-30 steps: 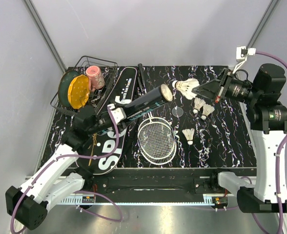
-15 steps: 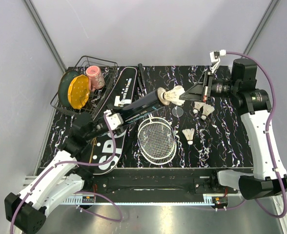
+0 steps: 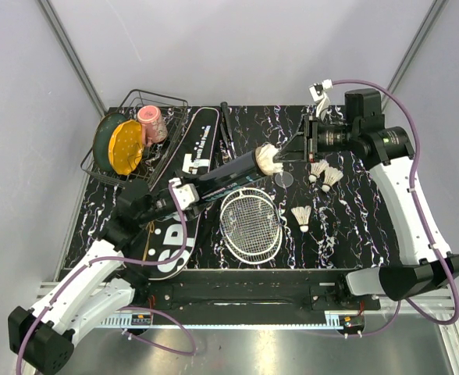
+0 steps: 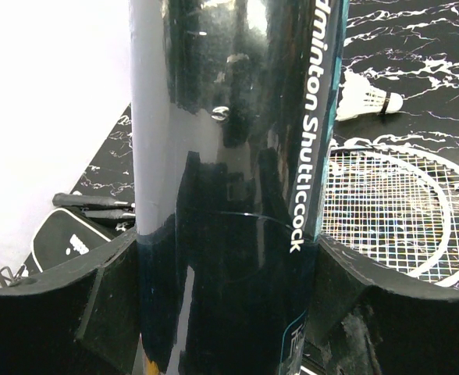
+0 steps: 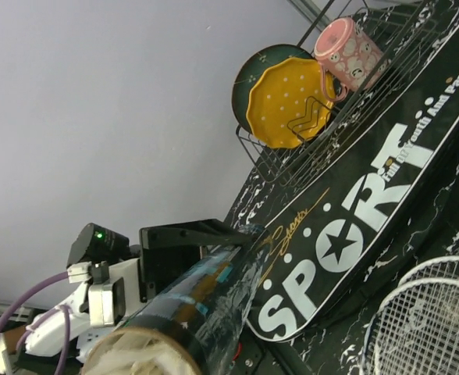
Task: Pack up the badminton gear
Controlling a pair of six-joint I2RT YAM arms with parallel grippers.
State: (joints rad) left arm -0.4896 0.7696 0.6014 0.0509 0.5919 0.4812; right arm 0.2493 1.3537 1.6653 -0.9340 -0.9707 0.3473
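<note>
**Partly hidden: a shuttlecock at the tube's mouth**

The right gripper (image 3: 293, 153) reaches in dark against the dark table (image 3: 354, 234), and its own camera shows none of its fingers, so whether its jaws are released or clenched cannot be told. Just ahead of them a white feather shuttlecock (image 3: 270, 158) sits in the open end of the long black tube (image 3: 222, 173). From the right wrist that shuttlecock (image 5: 140, 353) is cut off by the bottom edge, and how deep it sits cannot be made out.

The left gripper (image 3: 189, 187) is clenched on the tube, one pad (image 4: 104, 305) against each side. The tube (image 4: 229, 195) fills the middle of that view and hides what lies straight ahead. It is held tilted, its mouth raised toward the right jaws.

Below the tube, on the right-jaw side, lies the racket (image 3: 250, 226), flat on the table. Under the left jaws lies the bag (image 3: 201, 141), lettered "SPORT" (image 5: 346, 234); the left arm covers part of it. Three loose shuttlecocks (image 3: 317, 168) rest beneath and beside the right gripper.

Beyond the left jaws, the wire basket (image 3: 163, 101) holds a yellow plate (image 3: 126, 147), a green plate (image 3: 104, 133) and a pink cup (image 3: 151, 123).
</note>
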